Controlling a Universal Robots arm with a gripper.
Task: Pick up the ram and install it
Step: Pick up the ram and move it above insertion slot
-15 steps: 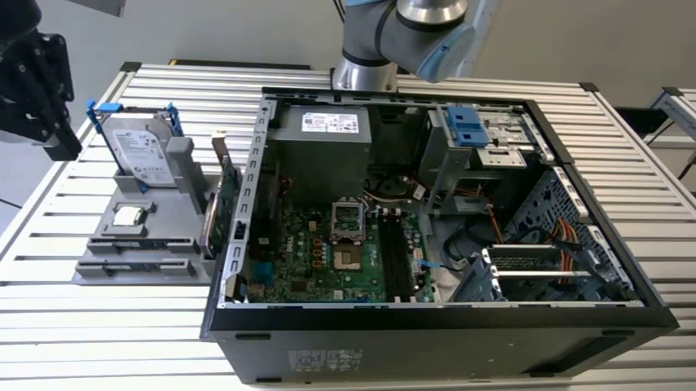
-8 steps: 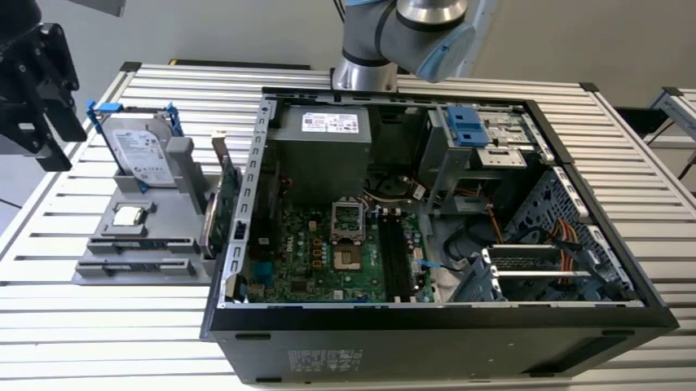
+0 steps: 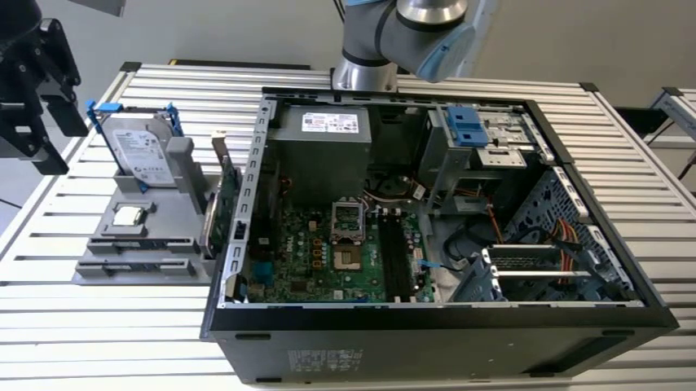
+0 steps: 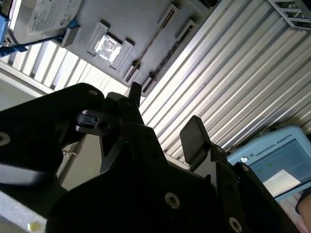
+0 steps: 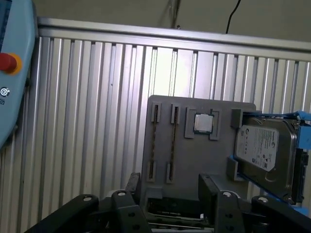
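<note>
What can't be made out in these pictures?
- ram: first wrist view, seen edge-on, apparently just a thin line in the grey holder; chips and sticker unseen.
- green card: first wrist view, partly hidden behind the gripper.
- gripper: exterior view, cut off by the picture's left edge.

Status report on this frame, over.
Claw open, empty, high off the parts tray. Ram apparently edge-on in a tray slot, untouched. Nothing between them.
</note>
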